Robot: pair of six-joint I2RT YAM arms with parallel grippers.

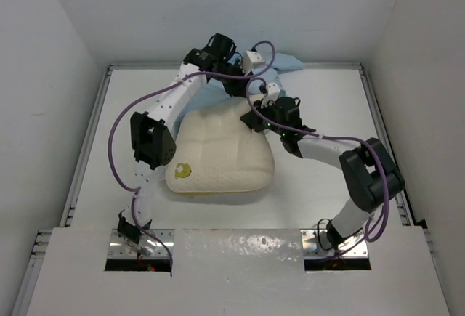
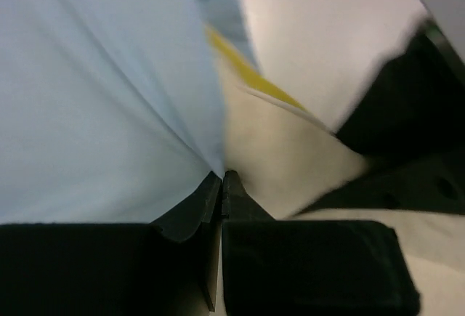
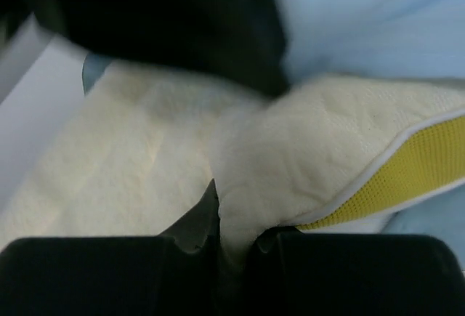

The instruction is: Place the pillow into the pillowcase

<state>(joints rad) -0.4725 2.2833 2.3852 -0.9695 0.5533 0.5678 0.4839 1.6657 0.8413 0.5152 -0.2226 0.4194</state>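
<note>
We count one plump cream-white quilted pillow (image 1: pixel 221 152), one thin light-blue fabric pillowcase (image 1: pixel 287 63), one white bench (image 1: pixel 320 200) and two white jointed robot arms (image 1: pixel 171 102) (image 1: pixel 327 145), each ending in one black two-finger hand: a left hand (image 2: pixel 221 181) and a right hand (image 3: pixel 232 214).

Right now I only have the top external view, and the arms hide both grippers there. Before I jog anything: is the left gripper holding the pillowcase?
Observer: Yes. In the left wrist view the left gripper is shut, and the light blue pillowcase is drawn taut into its tips.
Operator: And the right one?
Observer: The right wrist view shows the right gripper closed on a bunched fold of the pillow, just beside its yellow edge band.
</note>
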